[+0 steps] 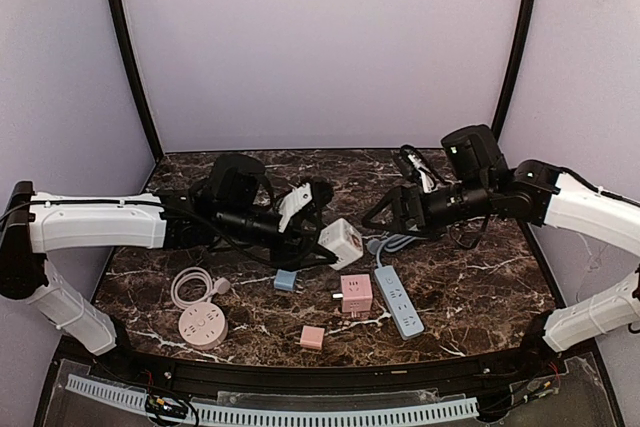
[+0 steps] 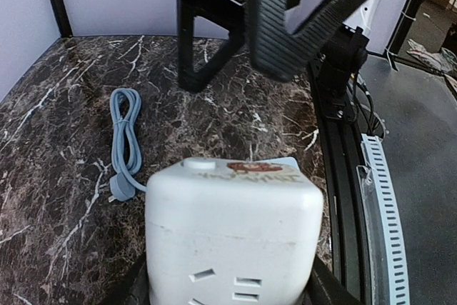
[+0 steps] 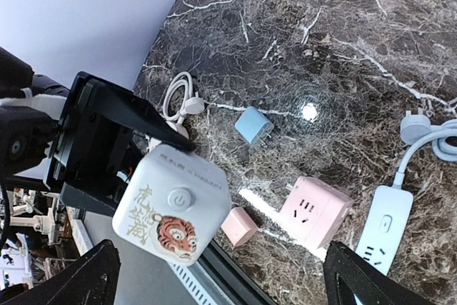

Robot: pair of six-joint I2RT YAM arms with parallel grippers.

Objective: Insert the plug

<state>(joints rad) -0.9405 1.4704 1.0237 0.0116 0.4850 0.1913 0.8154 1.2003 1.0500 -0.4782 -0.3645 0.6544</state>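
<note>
White cube (image 3: 171,205): rounded socket block with tiger sticker, round button and slotted face, clamped in the left gripper (image 1: 325,234), behind-left of pink cube (image 1: 356,294). Right gripper (image 1: 392,215) spread wide, empty.

The left arm (image 1: 95,222) reaches sideways toward the middle, and the left hand (image 1: 320,231) is squeezed tight on a white cube (image 1: 343,242). The right arm (image 1: 590,209) reaches in from the other side. The right hand (image 1: 392,215) is spread wide, holds nothing, and points at the left hand, near it but not touching.
</note>
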